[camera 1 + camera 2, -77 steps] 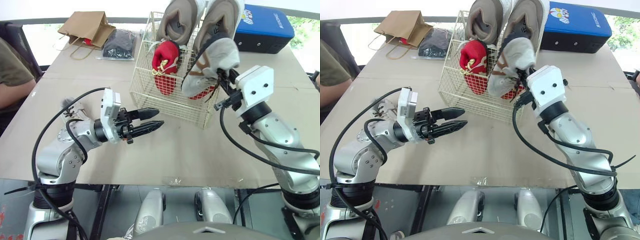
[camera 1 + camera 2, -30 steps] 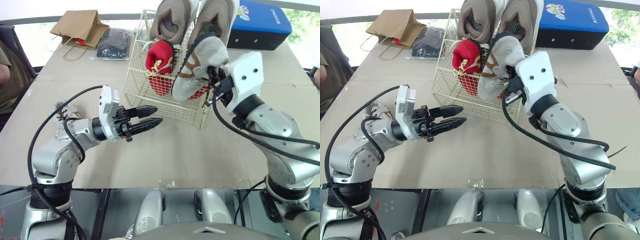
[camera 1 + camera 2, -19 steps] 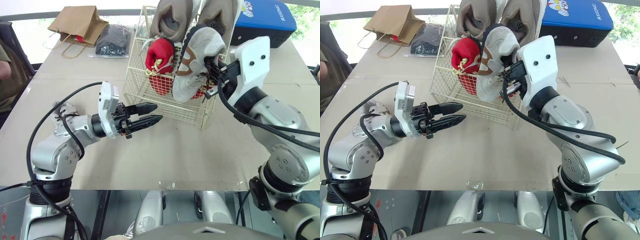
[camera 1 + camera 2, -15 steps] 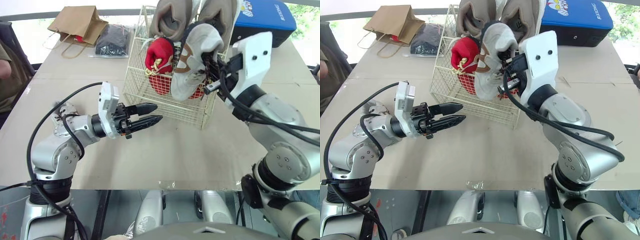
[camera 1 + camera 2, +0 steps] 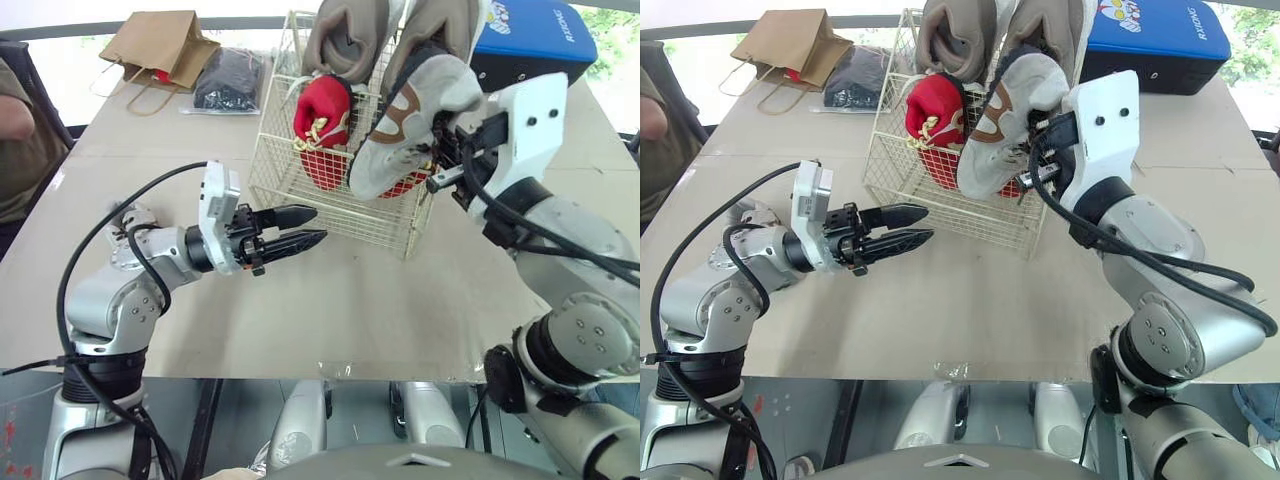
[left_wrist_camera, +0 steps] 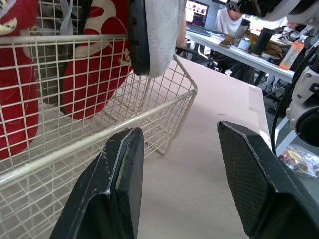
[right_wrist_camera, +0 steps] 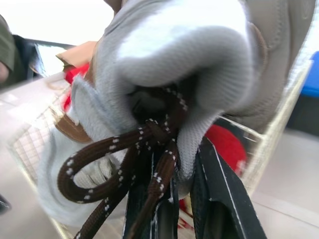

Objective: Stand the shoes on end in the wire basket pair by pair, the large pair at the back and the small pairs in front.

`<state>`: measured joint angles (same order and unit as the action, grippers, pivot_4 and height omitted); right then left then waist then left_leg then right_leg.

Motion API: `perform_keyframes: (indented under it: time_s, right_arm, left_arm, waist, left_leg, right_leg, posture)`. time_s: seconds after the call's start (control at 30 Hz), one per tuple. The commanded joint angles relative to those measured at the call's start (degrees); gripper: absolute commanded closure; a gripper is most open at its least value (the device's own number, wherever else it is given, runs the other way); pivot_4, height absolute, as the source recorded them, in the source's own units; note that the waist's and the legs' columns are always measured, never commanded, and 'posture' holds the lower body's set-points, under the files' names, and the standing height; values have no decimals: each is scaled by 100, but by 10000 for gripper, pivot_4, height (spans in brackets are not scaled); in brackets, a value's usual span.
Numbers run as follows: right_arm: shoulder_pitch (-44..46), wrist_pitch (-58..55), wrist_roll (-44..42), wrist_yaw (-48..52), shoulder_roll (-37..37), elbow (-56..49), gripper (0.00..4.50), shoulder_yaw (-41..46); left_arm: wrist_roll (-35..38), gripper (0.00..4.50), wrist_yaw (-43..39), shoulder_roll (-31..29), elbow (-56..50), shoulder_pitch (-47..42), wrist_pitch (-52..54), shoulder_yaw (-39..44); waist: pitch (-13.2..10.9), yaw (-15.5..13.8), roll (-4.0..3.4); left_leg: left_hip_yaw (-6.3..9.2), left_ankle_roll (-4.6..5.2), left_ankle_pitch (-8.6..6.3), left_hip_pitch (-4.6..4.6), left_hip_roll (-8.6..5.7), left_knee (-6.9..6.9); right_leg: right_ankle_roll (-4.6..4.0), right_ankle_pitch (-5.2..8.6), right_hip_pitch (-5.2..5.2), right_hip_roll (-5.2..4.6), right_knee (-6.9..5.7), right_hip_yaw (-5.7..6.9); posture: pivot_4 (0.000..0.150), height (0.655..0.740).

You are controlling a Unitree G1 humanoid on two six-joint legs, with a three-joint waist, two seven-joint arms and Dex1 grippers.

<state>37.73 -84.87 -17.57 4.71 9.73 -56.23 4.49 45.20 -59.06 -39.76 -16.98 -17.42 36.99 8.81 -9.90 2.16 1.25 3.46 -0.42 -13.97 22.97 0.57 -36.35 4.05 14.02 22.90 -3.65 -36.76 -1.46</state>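
Observation:
The cream wire basket stands mid-table. Two large tan shoes stand on end at its back. A small red shoe stands front left, and another red shoe shows low at the front right. My right gripper is shut on a grey shoe with brown trim and laces. It holds that shoe tilted above the basket's front right part, toe pointing down and left. In the right wrist view the fingers pinch the shoe's collar. My left gripper hovers open and empty by the basket's front left side.
A brown paper bag and a black bag lie at the back left. A blue case stands at the back right. A person's arm is at the far left edge. A small grey item lies behind my left arm.
The grey shoe in my right gripper has tipped from nearly upright to a slant, with its toe about as high as before and its heel further right. The left gripper has stayed put.

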Motion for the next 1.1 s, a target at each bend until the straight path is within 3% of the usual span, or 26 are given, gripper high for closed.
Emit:
perform_keyframes:
  time_s: [0.03,0.17,0.3,0.53,0.73,0.93,1.1]
  right_arm:
    - [-423,463,289,-207,191,106,45000,-381]
    - [-966,1609,757,-269,799,565,45000,-1335]
    - [-1104,2228,515,-22,520,388,45000,-1299]
    - [-1047,1372,-1211,487,-894,-190,45000,637]
    - [-759,695,-2086,351,-947,-377,45000,1396]
    - [-395,490,-1674,-261,-615,-141,45000,1419]
    - [-469,713,-1165,-586,-162,108,45000,782]
  left_arm:
    - [36,18732,-79,-16,-21,-111,-93,37]
    - [-15,18732,-90,31,12,-147,-155,-36]
    - [14,18732,-61,27,12,-201,-114,-1]
    - [30,18732,-51,13,-9,-162,-70,20]
    - [53,18732,-8,31,-67,-115,-44,33]
    - [69,18732,31,61,-87,-127,-25,-1]
    - [45,18732,36,88,-41,-182,-41,-28]
  waist:
    - [1,10,1]
    - [5,14,8]
    - [7,29,10]
    - [3,12,5]
    - [-1,3,-1]
    - [-2,7,-4]
    - [-2,15,-3]
  left_leg:
    - [-1,0,0,-1,0,0]
    - [-2,-1,0,-11,0,-1]
    - [1,-6,4,-16,2,-4]
    - [7,-9,6,-17,7,-6]
    - [7,-9,6,-9,3,-2]
    - [4,-9,6,-9,3,-1]
    - [5,-9,6,-9,3,-1]
  right_leg:
    - [0,0,-1,0,0,-1]
    - [1,0,-11,0,0,-1]
    - [1,0,-15,4,-2,-2]
    - [0,-1,-15,12,-7,-3]
    - [-1,0,-11,5,-3,1]
    - [0,0,-10,5,-4,1]
    - [0,0,-10,5,-4,1]
  posture:
    - [1500,7400]
    - [1500,7400]
    - [1500,7400]
    - [1500,7400]
    - [1500,7400]
    - [1500,7400]
    - [1500,7400]
